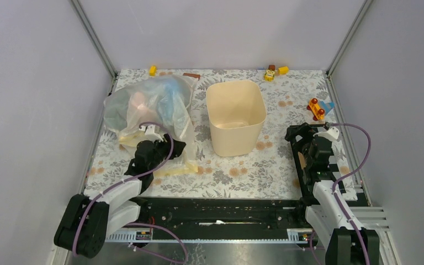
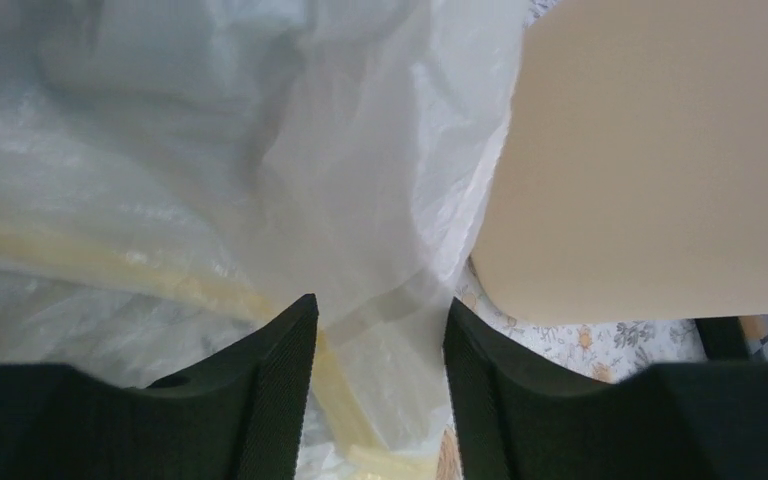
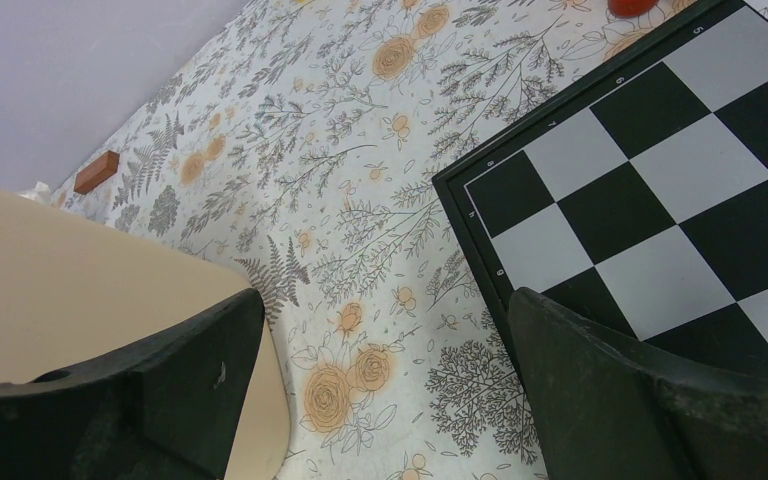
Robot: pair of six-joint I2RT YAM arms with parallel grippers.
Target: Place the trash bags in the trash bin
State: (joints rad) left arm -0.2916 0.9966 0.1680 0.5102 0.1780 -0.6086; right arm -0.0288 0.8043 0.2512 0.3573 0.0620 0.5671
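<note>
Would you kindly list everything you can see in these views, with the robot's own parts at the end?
trash bags: heap, count unclear; pale pink, bluish, yellow; rear left.
trash bin: one; cream; centre, upright, no bag inside.
chessboard: one; black and white; right side, under the right arm.
yellow block: one; yellow; back edge, left.
brown brick: one; brown; back edge, behind the bags.
toy pieces: small cluster; yellow and brown; back edge, right.
red toy: one; red-orange, beside a blue piece; right edge.
tablecloth: one; floral; covers the table.
left gripper: black; jaws apart around bag film.
right gripper: black; open, above the cloth.
</note>
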